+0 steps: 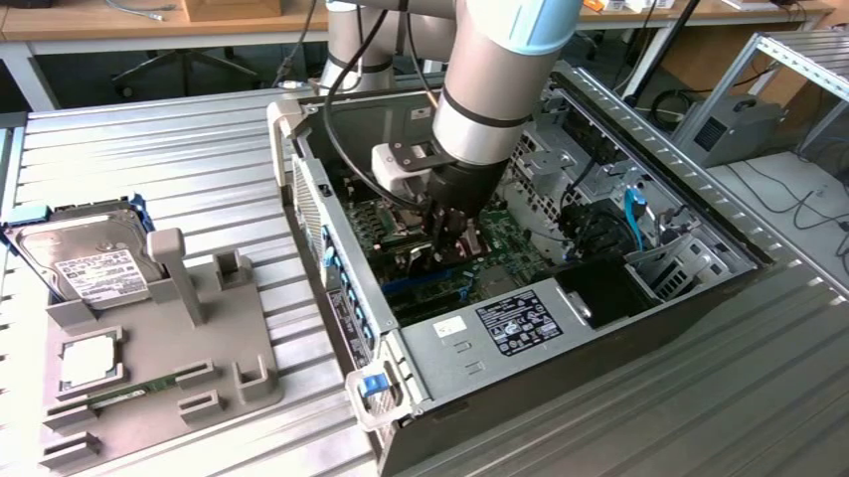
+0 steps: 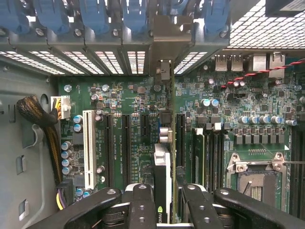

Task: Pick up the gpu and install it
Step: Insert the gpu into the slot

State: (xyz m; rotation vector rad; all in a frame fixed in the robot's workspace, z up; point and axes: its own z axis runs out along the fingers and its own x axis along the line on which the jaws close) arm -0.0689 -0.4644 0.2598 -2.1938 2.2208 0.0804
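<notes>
Green logo mark on the gpu (image 2: 162, 181); power supply label (image 1: 519, 323) print illegible.

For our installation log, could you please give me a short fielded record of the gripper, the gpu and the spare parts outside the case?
gripper: shut on the gpu
gpu position: on edge inside the open computer case, over the motherboard slots, bracket end toward the rear openings
gpu seated: cannot tell
spare parts: grey holder at the exterior view's left, carrying a hard drive and a RAM stick
</notes>
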